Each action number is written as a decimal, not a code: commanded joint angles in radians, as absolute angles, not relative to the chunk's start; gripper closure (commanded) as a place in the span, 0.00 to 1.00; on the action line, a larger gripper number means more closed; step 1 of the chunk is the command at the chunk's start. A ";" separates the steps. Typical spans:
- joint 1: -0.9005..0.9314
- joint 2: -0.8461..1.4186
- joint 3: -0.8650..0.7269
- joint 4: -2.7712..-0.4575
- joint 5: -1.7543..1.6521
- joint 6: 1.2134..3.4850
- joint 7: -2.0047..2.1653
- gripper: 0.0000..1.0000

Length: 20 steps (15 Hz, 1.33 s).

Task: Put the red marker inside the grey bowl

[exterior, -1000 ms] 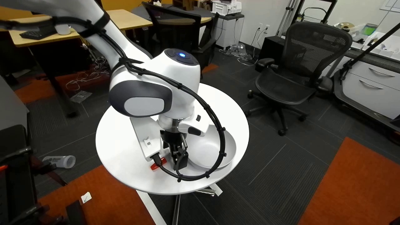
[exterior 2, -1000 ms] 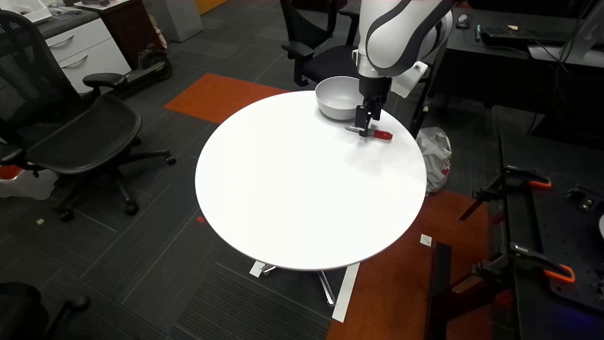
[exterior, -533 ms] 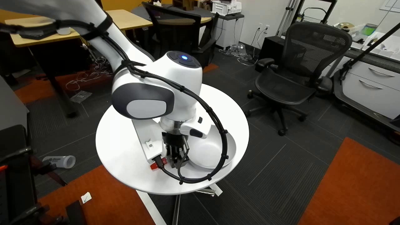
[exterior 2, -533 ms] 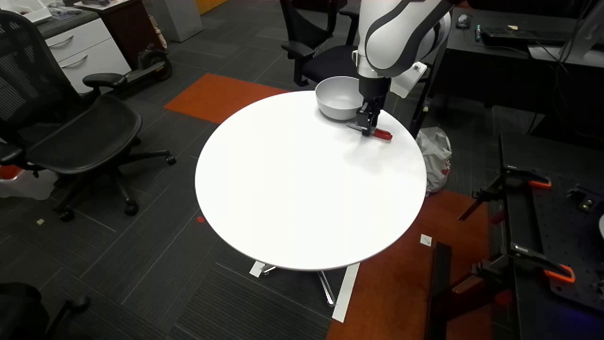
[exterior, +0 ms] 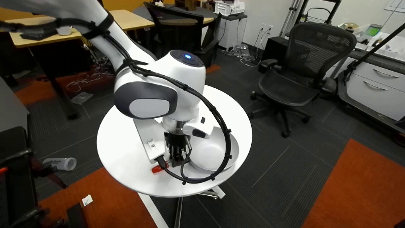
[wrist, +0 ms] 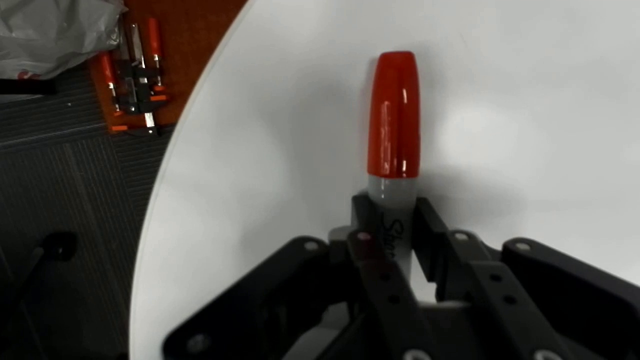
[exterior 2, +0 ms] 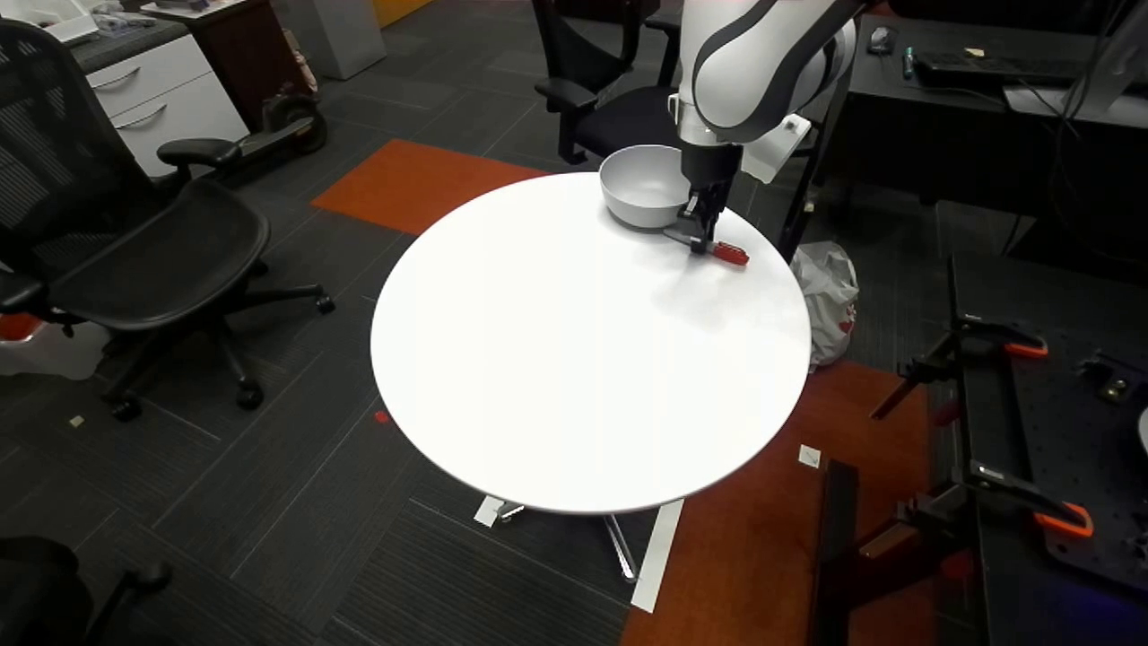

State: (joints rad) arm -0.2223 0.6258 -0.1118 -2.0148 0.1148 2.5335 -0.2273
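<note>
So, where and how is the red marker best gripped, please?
Probably from above, on the grey barrel near the red cap, where the gripper is: the red marker is slim, straight and on its side, so pinch across its width.

The white, rounded Panda arm (exterior: 186, 82) has dark grey trim (exterior: 145, 90), a blue light (exterior: 188, 56), black cable (exterior: 214, 110) bound by black straps (exterior: 105, 24), and a silver collar (exterior: 171, 125); pale round screws (wrist: 523, 246) stud the black jaws.

The table (exterior 2: 556, 359) is seen slantwise from above, well back, in both exterior views, and the red marker (wrist: 394, 117) from close above in the wrist view.
</note>
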 commanded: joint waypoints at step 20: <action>-0.088 0.309 -0.087 -2.208 -0.067 2.548 -0.135 0.94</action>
